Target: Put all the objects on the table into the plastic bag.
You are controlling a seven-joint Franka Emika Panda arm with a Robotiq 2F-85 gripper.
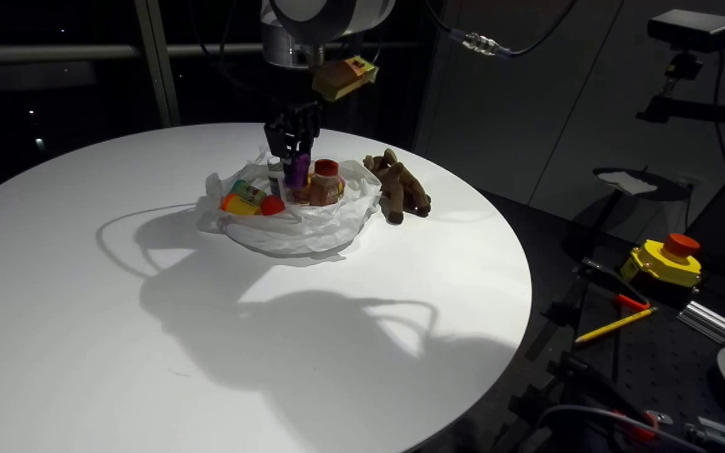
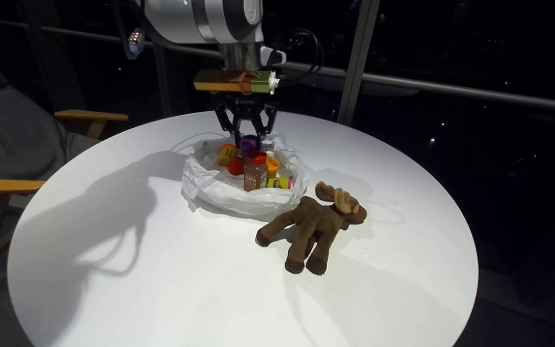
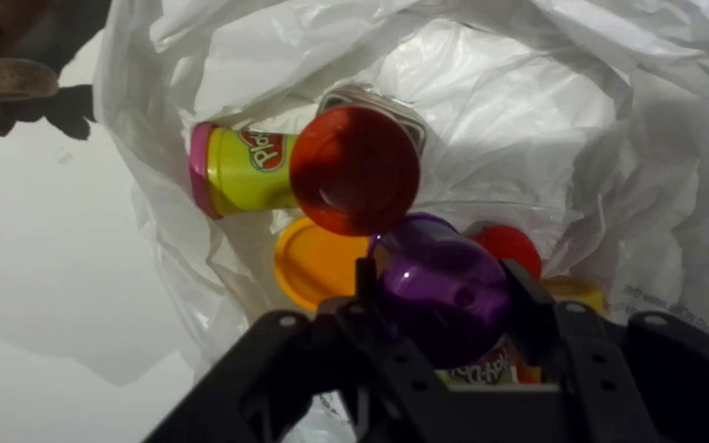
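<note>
The purple cup is within the mouth of the bag, its sides pinched by the half-spread claw; it looks light, stiff and slick, so a mid-wall hold suits. The toy, just beside the bag on the bench, should be soft: squeeze its body.
</note>
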